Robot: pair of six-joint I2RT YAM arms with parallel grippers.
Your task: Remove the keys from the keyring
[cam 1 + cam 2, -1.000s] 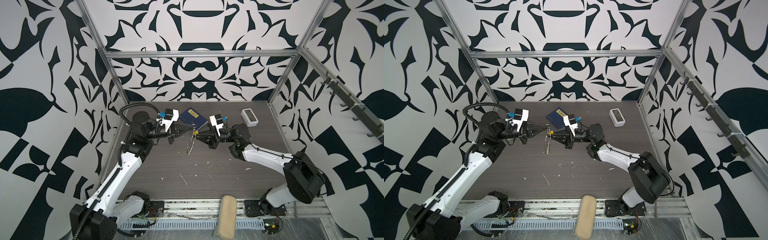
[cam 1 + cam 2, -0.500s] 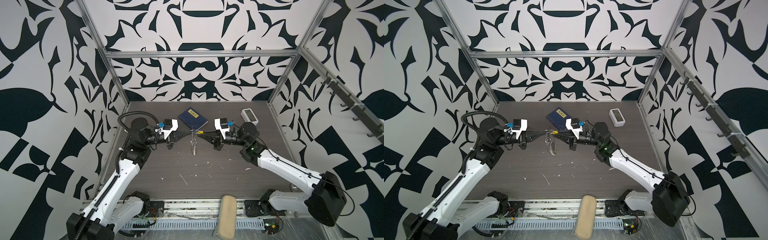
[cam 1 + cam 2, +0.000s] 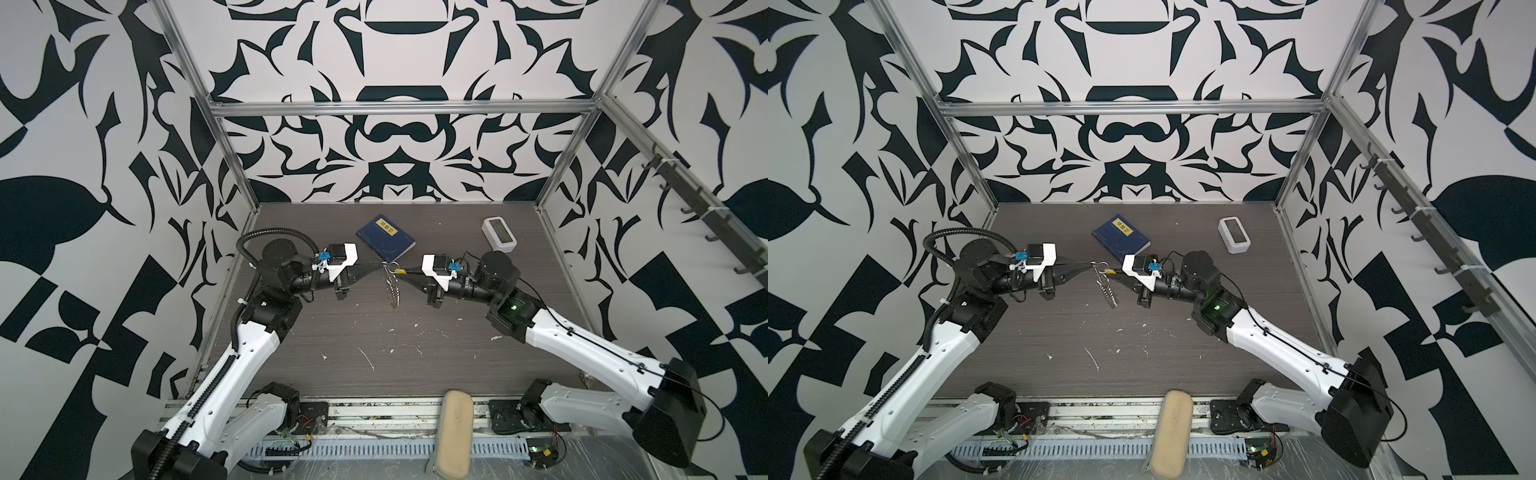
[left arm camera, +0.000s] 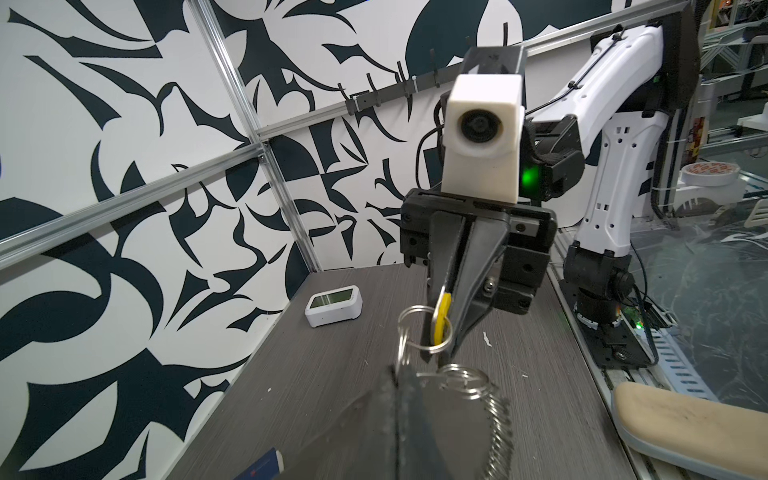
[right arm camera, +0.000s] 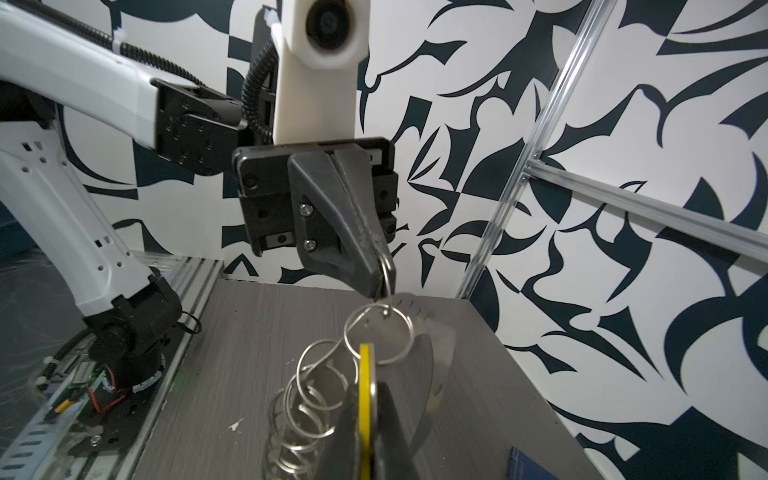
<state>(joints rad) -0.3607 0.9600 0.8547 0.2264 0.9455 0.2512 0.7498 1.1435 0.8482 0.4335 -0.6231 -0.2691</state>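
Observation:
The keyring, a chain of several small silver rings, hangs above the middle of the table in both top views. My left gripper comes in level from the left, shut on its top wire ring. Facing it from the right, my right gripper is shut on the yellow key, which is still threaded through a ring. In the left wrist view the key sticks out of the right gripper. The two tips are almost touching.
A blue book lies just behind the grippers, and a small white clock sits at the back right. A beige pad rests on the front rail. White flecks dot the dark table. A hook rail runs along the right wall.
Both wrists have levelled out to face each other, and the right arm has straightened and swung outward. The keyring hangs between them, still held at both ends.

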